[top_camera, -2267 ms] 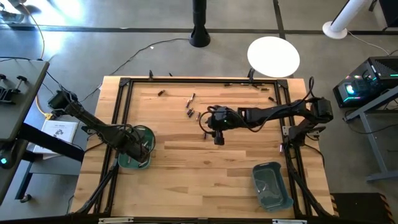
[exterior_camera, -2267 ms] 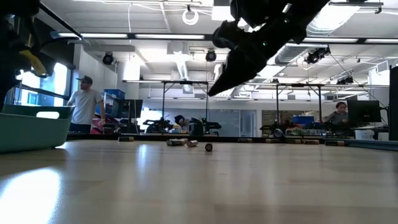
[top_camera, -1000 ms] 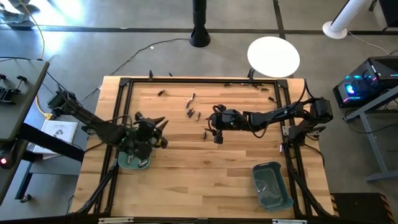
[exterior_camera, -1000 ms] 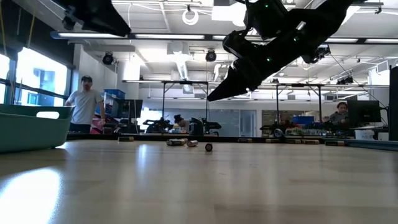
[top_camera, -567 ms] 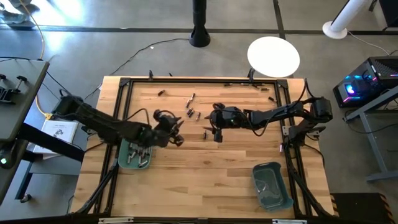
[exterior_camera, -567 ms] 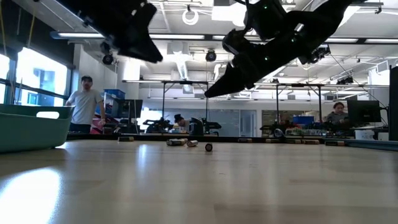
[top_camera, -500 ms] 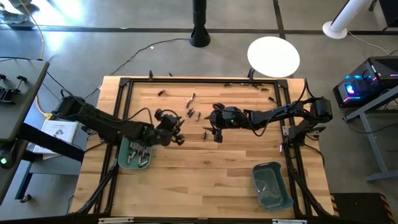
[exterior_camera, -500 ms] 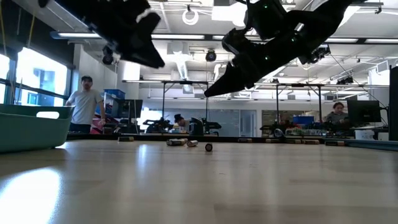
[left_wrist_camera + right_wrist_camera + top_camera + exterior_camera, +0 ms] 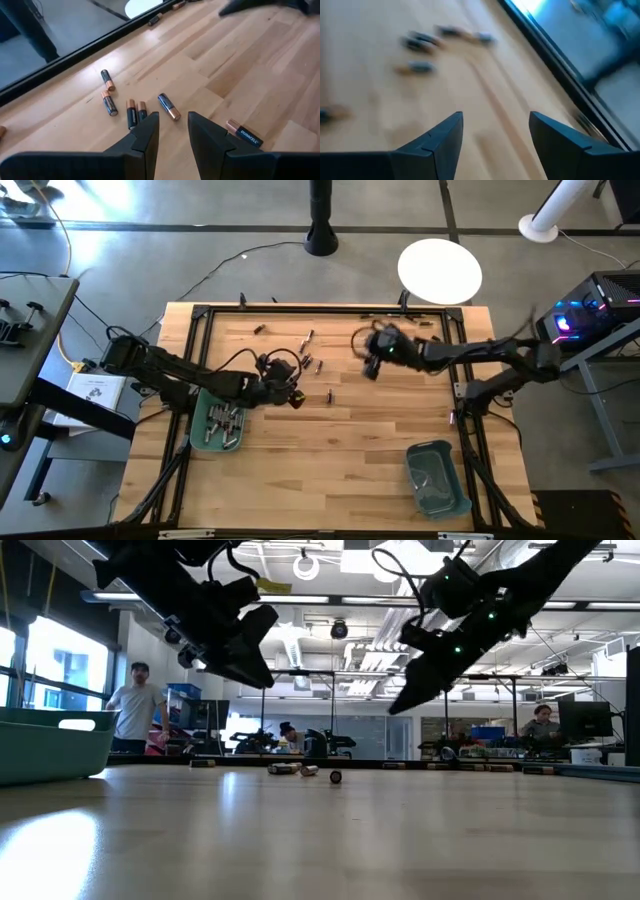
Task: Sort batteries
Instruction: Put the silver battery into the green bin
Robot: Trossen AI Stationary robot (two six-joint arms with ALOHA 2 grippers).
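left gripper (image 9: 292,392): over mid-table, just right of the left teal bin (image 9: 197,442), held above the wood. Fingers (image 9: 145,134) a narrow gap apart, nothing between them.
right gripper (image 9: 371,367): up in the air, slightly right of centre, near the back frame. Fingers (image 9: 442,137) spread wide, empty.
batteries (image 9: 131,111): loose cluster on the wood at far centre, coppery-ended dark cells lying flat, just ahead of the left fingertips in the left wrist view. One more battery (image 9: 244,134) lies alone, to the right of them. Strays along the far frame rail.
left bin contents: several cells already lying in it.
right teal bin (image 9: 437,478): near-right corner; contents hard to make out.
step: left arm holding still above the table; right arm not lined up on anything.
next move: my read is spread the left fingers, drop over one cell, straddle it across its width, close. Neighbours lie close, so pick the outermost to avoid nudging the rest.
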